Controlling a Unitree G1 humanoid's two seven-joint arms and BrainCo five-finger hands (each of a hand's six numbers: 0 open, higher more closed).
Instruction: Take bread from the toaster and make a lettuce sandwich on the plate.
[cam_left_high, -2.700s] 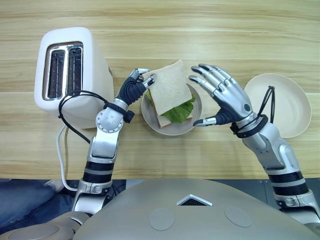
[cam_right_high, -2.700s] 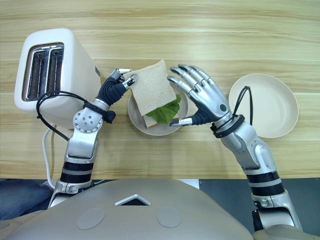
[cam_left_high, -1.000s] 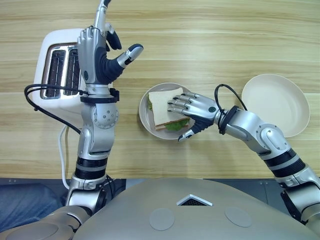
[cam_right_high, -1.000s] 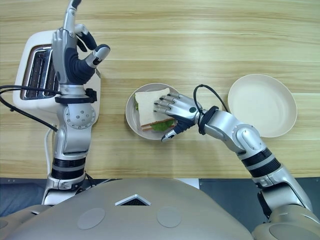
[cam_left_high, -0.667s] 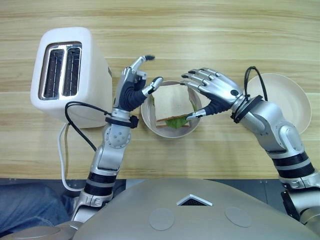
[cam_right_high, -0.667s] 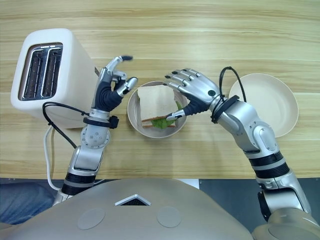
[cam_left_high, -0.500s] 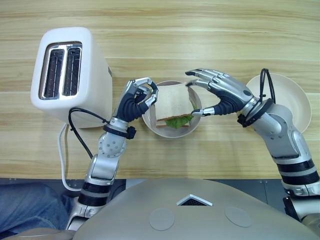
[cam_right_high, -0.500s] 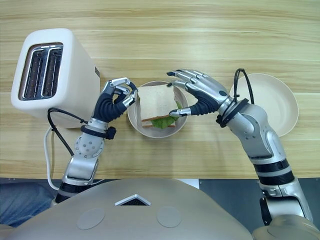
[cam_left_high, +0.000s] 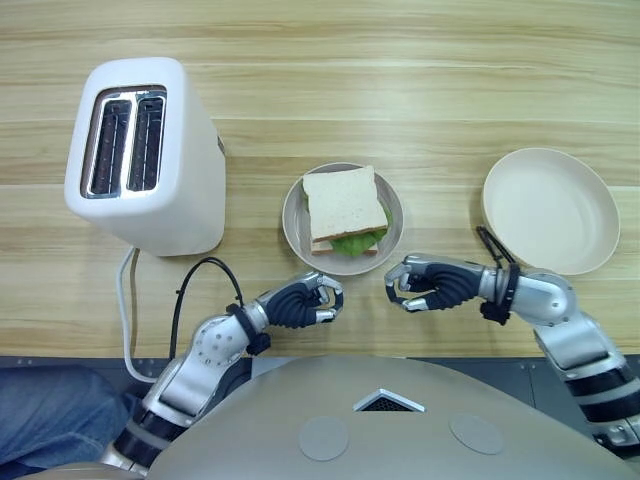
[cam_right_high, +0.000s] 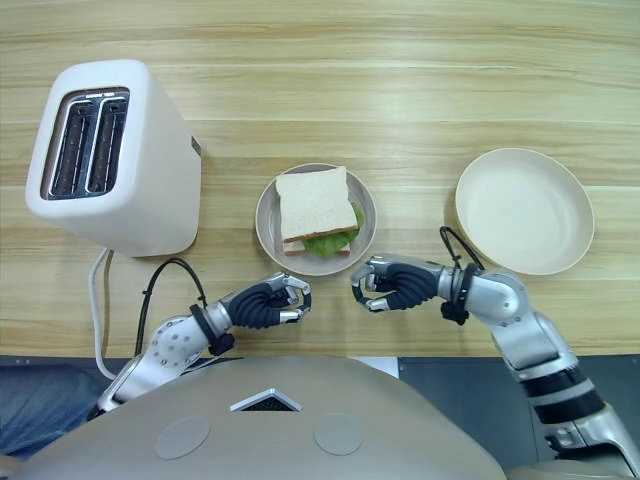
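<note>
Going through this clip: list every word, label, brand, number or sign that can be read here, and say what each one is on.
No text can be read in these views.
On the toaster: a small dark mark on the side facing the plate, too small to read.
On the sandwich, its plate, the empty plate and the table: no print shows.

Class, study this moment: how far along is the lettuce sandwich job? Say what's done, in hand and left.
Done: the sandwich sits on the plate, lettuce between two slices, and the toaster slots look empty. In hand: nothing; the left hand and right hand are curled, clear of the plate. Left: nothing visible.
</note>
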